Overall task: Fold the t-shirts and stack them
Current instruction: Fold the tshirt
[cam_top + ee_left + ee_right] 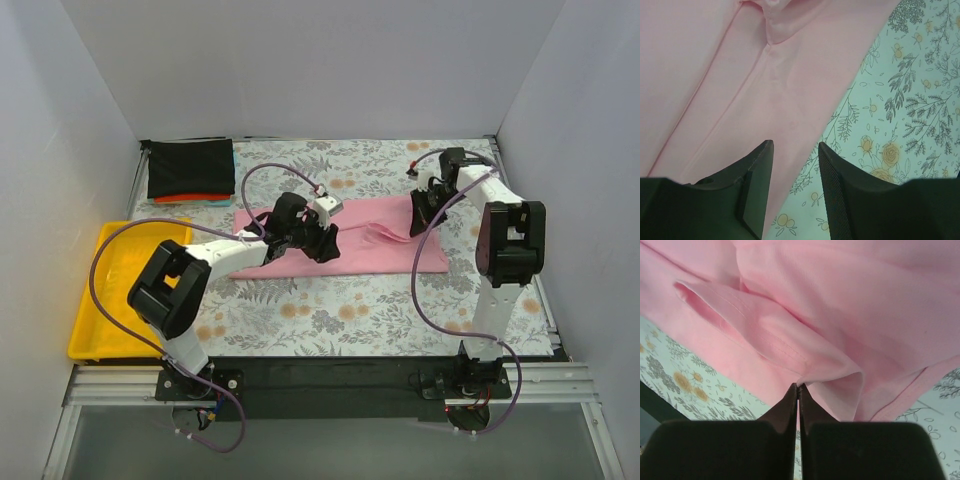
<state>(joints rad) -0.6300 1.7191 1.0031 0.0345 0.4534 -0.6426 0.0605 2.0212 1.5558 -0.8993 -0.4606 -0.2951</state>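
A light pink t-shirt (375, 245) lies folded into a long strip across the middle of the floral cloth. My left gripper (327, 247) hovers over its left part, open and empty; in the left wrist view (795, 150) its jaws straddle the shirt's (740, 90) near edge. My right gripper (420, 215) is at the shirt's right end, shut on a lifted fold of pink cloth (805, 355), as the right wrist view (798, 386) shows. A folded black t-shirt (191, 167) lies on an orange-red one (190, 200) with a thin teal edge at the back left.
A yellow plastic tray (95, 300) sits at the left edge of the table. The grey-and-orange floral table cloth (350, 310) covers the table. White walls enclose the back and both sides.
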